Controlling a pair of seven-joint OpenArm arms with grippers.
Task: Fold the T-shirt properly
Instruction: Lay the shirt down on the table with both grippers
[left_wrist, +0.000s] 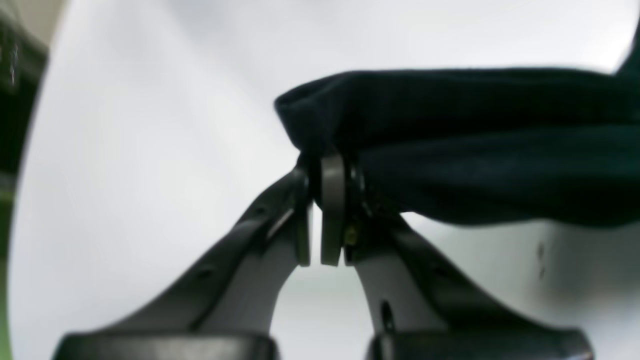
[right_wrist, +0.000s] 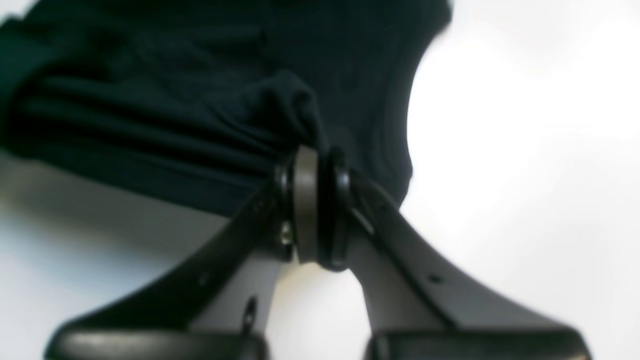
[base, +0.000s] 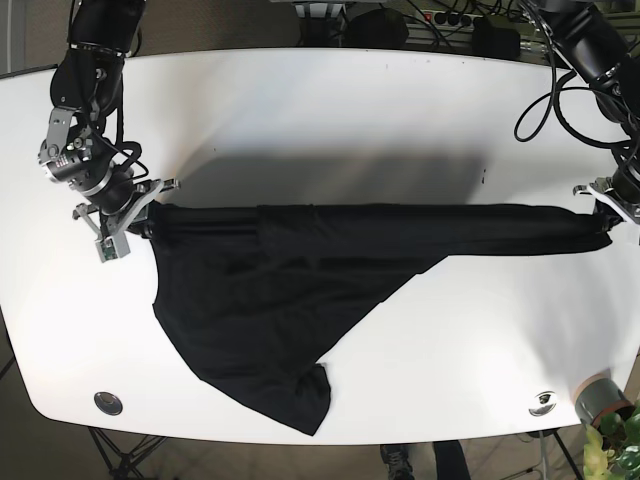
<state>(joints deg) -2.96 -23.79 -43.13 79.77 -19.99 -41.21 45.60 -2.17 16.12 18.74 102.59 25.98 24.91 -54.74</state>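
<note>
Two tools — left tool (left_wrist: 325, 210), right tool (right_wrist: 315, 210) — pinching T-shirt (base: 300, 280) ends, taut between

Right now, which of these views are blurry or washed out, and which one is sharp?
Left wrist view: soft focus, the left claw and T-shirt blurred, the table glaring white. Right wrist view: equally soft, the right claw blurred, the table blown out at right. Base view: sharp and evenly lit, with a soft shadow above the stretched shirt.
</note>
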